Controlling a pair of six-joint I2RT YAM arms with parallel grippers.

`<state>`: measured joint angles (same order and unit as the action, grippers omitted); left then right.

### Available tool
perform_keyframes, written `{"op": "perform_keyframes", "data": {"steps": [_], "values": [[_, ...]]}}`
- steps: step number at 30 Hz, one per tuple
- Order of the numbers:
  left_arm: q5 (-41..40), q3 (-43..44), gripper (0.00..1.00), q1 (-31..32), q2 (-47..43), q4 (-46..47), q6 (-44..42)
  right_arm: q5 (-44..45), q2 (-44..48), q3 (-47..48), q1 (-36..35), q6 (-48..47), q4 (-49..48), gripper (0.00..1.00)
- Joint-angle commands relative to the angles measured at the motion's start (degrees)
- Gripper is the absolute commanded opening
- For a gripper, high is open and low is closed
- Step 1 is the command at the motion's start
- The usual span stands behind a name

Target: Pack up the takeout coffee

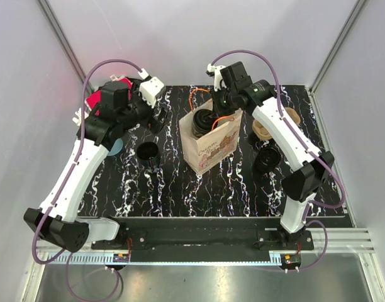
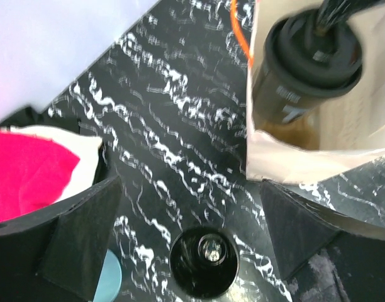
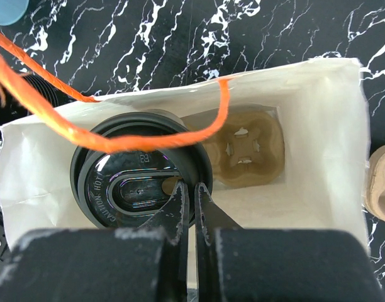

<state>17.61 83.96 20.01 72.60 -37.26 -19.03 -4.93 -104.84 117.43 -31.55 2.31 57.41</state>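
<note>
My right gripper [image 3: 194,189], jaws pressed together, touches the black lidded cup [image 3: 126,182] inside the white paper bag [image 3: 318,126] (frame centre). My left gripper [image 2: 189,217] stands spread.

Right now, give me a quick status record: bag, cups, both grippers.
bag: upright, open, mid-table
lidded cup: inside bag, beside a carrier
open cup: on table, left of bag, no lid
right gripper: shut, tips at lidded cup's rim
left gripper: open, above open cup, holding nothing
</note>
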Motion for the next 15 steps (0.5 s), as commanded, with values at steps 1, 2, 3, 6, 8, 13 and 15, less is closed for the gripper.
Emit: {"op": "perform_keyframes", "data": {"steps": [1, 2, 3, 6, 8, 13, 15], "values": [[5.41, 4.88, 0.99, -0.06, 2.1, 7.98, 1.01, 1.85, -0.72, 1.14, -1.32, -1.34, 0.42, 0.0], [5.51, 5.42, 0.99, -0.15, 2.98, 8.77, 1.53, 1.94, -0.89, 0.96, -1.49, -1.34, 0.34, 0.0], [5.68, 5.86, 0.99, -0.06, 4.38, 9.47, 1.88, 1.85, -0.9, 0.88, -1.58, -1.34, 0.42, 0.0], [5.77, 6.91, 0.99, -0.06, 7.63, 12.46, 3.12, 2.03, -1.07, 0.0, -1.85, -1.6, 0.34, 0.0], [7.26, 7.97, 0.99, -0.15, 9.13, 13.43, 3.82, 2.29, -1.16, -0.44, -1.93, -1.6, 0.42, 0.0], [11.48, 9.2, 0.99, -0.15, 12.3, 15.37, 5.84, 2.82, -1.16, -1.15, -2.29, -1.95, 0.16, 0.0], [12.01, 9.81, 0.99, -0.15, 13.09, 15.46, 5.84, 2.99, -1.16, -1.58, -2.29, -1.95, 0.16, 0.0]]}}
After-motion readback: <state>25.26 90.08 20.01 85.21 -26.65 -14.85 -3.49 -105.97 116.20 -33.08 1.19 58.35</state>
